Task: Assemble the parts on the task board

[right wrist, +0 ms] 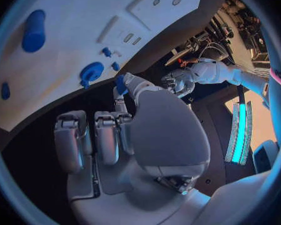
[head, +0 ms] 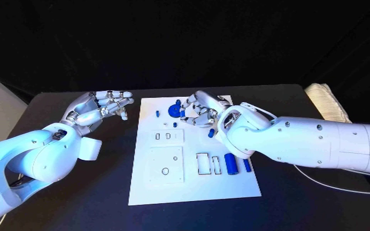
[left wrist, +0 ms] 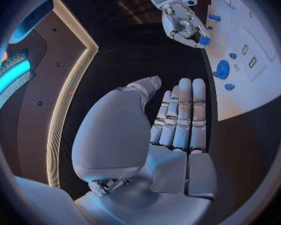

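Note:
The white task board point(head: 193, 188) lies in the middle of the black table. My right hand point(head: 202, 109) hovers over its far end and pinches a small blue part point(left wrist: 204, 40) between thumb and a finger; the same part shows at the thumb tip point(right wrist: 120, 82). Just beside that hand a blue round disc point(head: 174, 110) sits on the board, with a small blue peg point(head: 158, 113) to its left. A blue cylinder point(head: 230, 163) lies near the board's right edge. My left hand point(head: 100, 108) hangs over bare table left of the board, fingers point(left wrist: 181, 115) straight and holding nothing.
A thin blue piece point(head: 247, 165) lies right of the cylinder, and a small blue piece point(head: 211, 132) lies mid-board. Rectangular slots point(head: 204, 163) and a square recess point(head: 165, 164) mark the board. A folded pale cloth point(head: 328, 102) sits at the far right; a white cable point(head: 331, 185) runs there.

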You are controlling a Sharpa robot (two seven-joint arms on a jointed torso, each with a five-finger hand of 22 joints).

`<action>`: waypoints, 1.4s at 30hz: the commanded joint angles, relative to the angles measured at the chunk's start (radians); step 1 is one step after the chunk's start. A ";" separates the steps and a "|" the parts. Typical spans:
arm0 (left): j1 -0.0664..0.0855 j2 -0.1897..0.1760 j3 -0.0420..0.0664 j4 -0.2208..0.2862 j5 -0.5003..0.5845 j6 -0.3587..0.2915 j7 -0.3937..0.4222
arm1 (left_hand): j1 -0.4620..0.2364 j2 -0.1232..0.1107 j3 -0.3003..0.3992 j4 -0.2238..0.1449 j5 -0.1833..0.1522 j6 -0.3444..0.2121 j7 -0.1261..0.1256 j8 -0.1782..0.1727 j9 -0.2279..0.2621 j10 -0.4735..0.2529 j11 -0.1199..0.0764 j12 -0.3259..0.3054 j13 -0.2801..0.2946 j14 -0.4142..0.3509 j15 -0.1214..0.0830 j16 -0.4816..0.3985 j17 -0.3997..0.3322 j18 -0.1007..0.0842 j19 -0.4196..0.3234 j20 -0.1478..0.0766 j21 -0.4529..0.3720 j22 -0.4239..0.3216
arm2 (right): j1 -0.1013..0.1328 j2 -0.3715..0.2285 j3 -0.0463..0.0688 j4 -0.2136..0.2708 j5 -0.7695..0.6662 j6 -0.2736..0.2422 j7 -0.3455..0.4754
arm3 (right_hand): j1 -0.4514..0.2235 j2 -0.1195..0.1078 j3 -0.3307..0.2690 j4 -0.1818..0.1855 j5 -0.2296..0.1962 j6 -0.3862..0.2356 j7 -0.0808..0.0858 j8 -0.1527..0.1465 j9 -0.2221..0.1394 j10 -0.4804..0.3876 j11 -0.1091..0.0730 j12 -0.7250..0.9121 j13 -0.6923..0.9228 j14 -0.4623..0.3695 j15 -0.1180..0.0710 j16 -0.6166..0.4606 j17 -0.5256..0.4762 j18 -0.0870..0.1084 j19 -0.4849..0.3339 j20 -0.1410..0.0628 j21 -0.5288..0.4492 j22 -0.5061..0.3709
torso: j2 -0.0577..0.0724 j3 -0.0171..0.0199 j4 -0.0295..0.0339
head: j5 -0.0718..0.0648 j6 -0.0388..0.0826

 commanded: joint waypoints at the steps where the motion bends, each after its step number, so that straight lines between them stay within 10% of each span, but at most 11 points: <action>1: 0.001 0.005 0.000 0.001 -0.006 0.013 -0.004 | -0.010 -0.002 0.006 -0.003 -0.006 -0.003 -0.004 0.002 0.002 0.009 -0.001 0.007 0.002 -0.001 -0.005 0.006 -0.001 0.007 -0.009 0.000 0.006 0.002 | -0.018 0.029 -0.002 0.006 -0.106 -0.002 -0.125 | -0.012 -0.005 0.001 0.004 -0.001 0.005 -0.011 0.076 0.055 0.093 0.003 0.000 0.251 0.104 0.002 0.004 0.263 -0.007 0.106 0.000 0.004 0.264 | -0.002 -0.0009 -0.0011 | 0.005 -0.006; 15: 0.001 0.007 0.000 0.001 -0.006 0.012 -0.013 | -0.013 -0.004 0.007 -0.003 -0.006 -0.004 -0.002 0.001 0.002 0.010 -0.001 0.009 0.003 0.002 -0.006 0.011 0.001 0.007 -0.008 -0.001 0.009 0.004 | -0.080 0.104 -0.006 -0.016 -0.235 0.032 -0.204 | -0.022 -0.012 0.000 0.007 -0.002 0.004 -0.011 0.080 0.056 0.092 0.003 -0.001 0.250 0.103 0.002 0.002 0.260 -0.007 0.106 0.000 0.004 0.264 | 0.000 -0.0005 -0.0010 | -0.001 -0.011; 42: 0.001 0.004 0.000 0.001 -0.007 0.024 -0.017 | -0.014 -0.004 0.007 -0.004 -0.006 -0.004 -0.001 0.002 0.003 0.009 0.000 0.011 0.004 0.004 -0.006 0.015 0.002 0.007 -0.008 -0.002 0.011 0.005 | -0.119 0.143 -0.007 -0.057 -0.284 0.061 -0.225 | -0.040 -0.028 -0.003 0.011 -0.004 -0.003 -0.010 0.085 0.056 0.090 0.004 -0.004 0.247 0.103 0.002 0.001 0.256 -0.007 0.106 0.000 0.004 0.264 | 0.000 0.0006 -0.0008 | 0.009 -0.032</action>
